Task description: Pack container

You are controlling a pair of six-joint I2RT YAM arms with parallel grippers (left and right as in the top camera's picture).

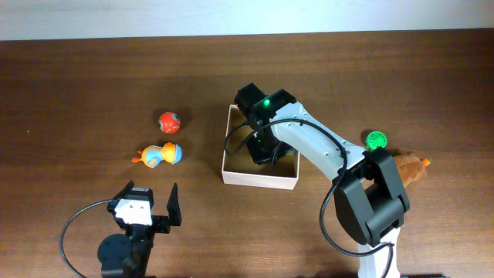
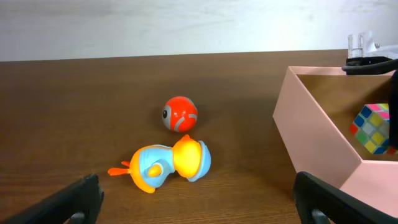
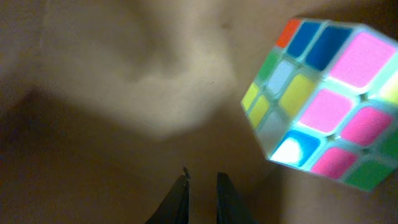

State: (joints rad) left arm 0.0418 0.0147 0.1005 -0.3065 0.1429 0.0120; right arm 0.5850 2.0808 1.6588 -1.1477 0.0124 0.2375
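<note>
container [image 1: 258, 179] mid-tabletop, cube [image 3: 323, 106] lying inside; right fingers [image 3: 176, 202] nearly closed, empty, low beside the cube: best lifted straight up, clear of cube and walls; left fingers [image 2: 74, 199] wide apart, empty.

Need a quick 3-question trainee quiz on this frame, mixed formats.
1. True or false: the puzzle cube lies inside the container.
2. Which toy lies nearest the left gripper? A) red ball B) duck C) green ball
3. Fill in: the left gripper's jaws stand ____.
Key: 1 true; 2 B; 3 open.
</note>
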